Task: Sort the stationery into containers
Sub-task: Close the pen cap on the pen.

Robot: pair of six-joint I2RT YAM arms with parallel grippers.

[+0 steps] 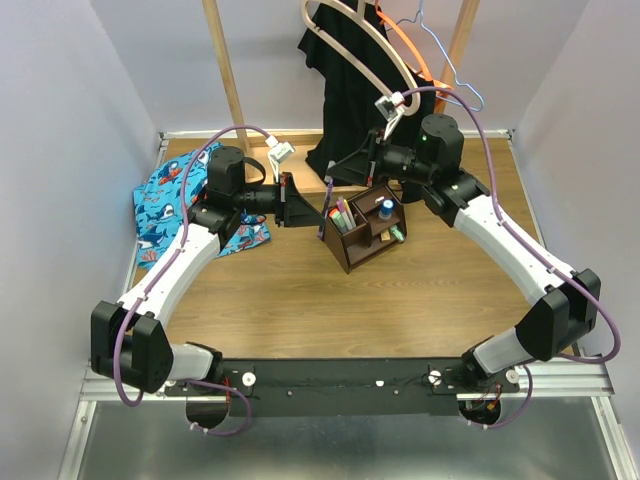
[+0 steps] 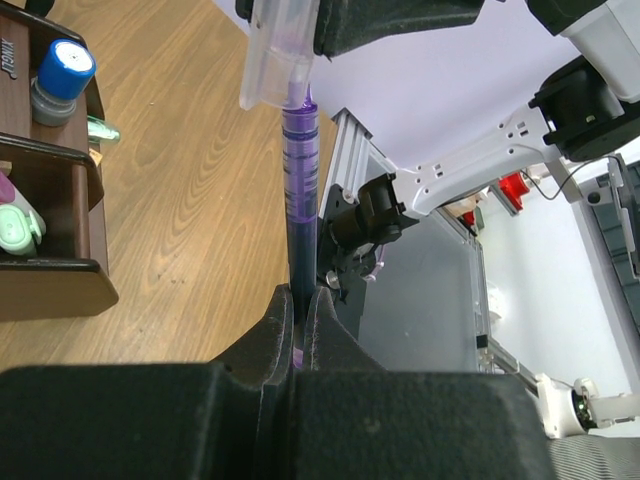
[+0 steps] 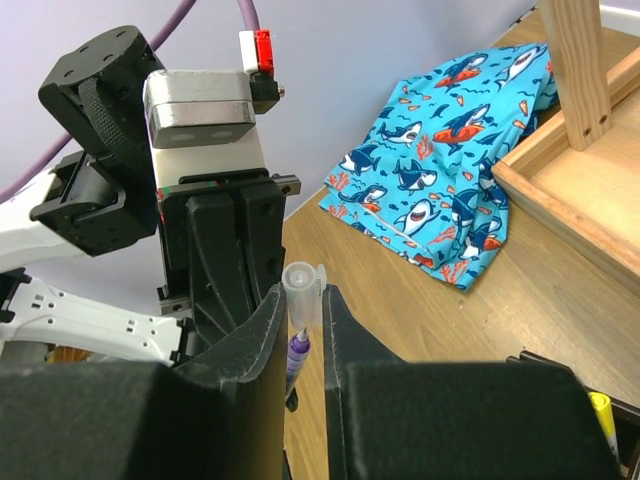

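A thin purple pen point(image 2: 298, 190) is clamped by its barrel in my left gripper point(image 2: 300, 295), which is shut on it. The pen's clear cap point(image 3: 303, 295) sits over the tip, and my right gripper point(image 3: 303, 300) is shut on that cap. Both grippers, left point(image 1: 312, 208) and right point(image 1: 337, 182), meet above the table just left of the dark brown organizer point(image 1: 352, 258). Its slots hold upright markers point(image 1: 342, 215), a blue bottle point(image 1: 386, 209) and a pale green marker point(image 2: 18, 225). A green item point(image 1: 398, 234) lies in the organizer's lower right compartment.
A blue shark-patterned cloth point(image 1: 175, 205) lies crumpled at the back left. A light wooden rack base point(image 3: 560, 200) with upright posts point(image 1: 225, 70) stands behind, and a black garment point(image 1: 350, 100) hangs there on hangers. Grey walls close in both sides.
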